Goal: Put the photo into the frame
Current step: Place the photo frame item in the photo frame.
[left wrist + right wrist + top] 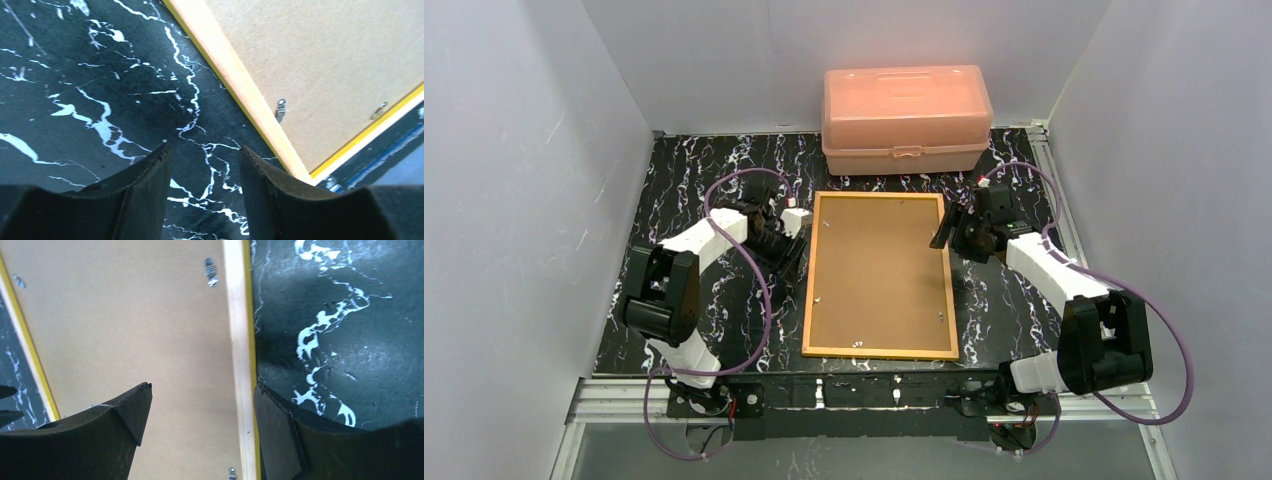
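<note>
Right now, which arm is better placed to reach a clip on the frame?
Probably right: the right gripper, open, straddles the edge of the frame near a clip; the left gripper hangs over bare table.

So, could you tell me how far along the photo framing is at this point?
Done: hard to say. The frame lies back-up with its board in and clips showing; no photo is visible, so I cannot tell whether it is inside. In hand: nothing. The left hand is open over the table beside the frame, and the right hand is open astride its right edge. Left: confirming the photo is in.
</note>
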### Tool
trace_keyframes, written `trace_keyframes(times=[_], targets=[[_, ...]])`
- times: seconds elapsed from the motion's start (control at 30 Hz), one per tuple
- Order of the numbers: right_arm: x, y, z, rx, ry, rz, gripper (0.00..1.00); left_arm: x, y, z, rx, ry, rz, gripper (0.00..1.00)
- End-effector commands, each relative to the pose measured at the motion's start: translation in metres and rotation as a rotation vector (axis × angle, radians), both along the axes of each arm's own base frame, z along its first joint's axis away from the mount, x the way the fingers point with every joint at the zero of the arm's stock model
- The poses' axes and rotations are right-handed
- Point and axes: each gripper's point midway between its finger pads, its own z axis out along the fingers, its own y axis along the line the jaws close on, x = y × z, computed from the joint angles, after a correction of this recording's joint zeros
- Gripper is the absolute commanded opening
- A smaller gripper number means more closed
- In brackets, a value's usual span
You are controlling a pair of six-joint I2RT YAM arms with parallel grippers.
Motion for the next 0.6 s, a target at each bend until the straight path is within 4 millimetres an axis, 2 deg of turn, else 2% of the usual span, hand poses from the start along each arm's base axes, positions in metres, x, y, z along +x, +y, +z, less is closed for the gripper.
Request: trace_keyframes(times=[0.0,0.07,0.13,0.3,0.43,0.5,0.57], targets=[[-0.001,-0.002,0.020,-0.019,-0.067,-0.024,0.83,-0.006,-0.023,0.026,-0.122,0.068,0.074,0.49],[-0.001,-0.016,0.017,-0.051,-0.064,-0.076,0.85,-0.006,-0.032,0.030,-0.159,0.108,0.103,0.49],[0.002,-0.022,0.013,-0.025,-0.059,-0.114,0.89,-0.004,-0.035,0.033,-0.169,0.128,0.116,0.49],[0.015,-0.016,0.012,0.071,-0.071,-0.132,0.88,0.002,-0.024,0.032,-0.133,0.077,0.102,0.46],[0.008,0.023,0.030,0.061,-0.138,-0.015,0.78,0.001,-0.020,0.035,-0.155,0.111,0.155,0.44],[-0.005,0.054,0.036,0.087,-0.148,0.065,0.73,0.001,-0.023,0.033,-0.176,0.143,0.185,0.42],[-0.023,0.078,0.034,0.094,-0.134,0.116,0.74,0.001,-0.029,0.033,-0.206,0.187,0.213,0.40]])
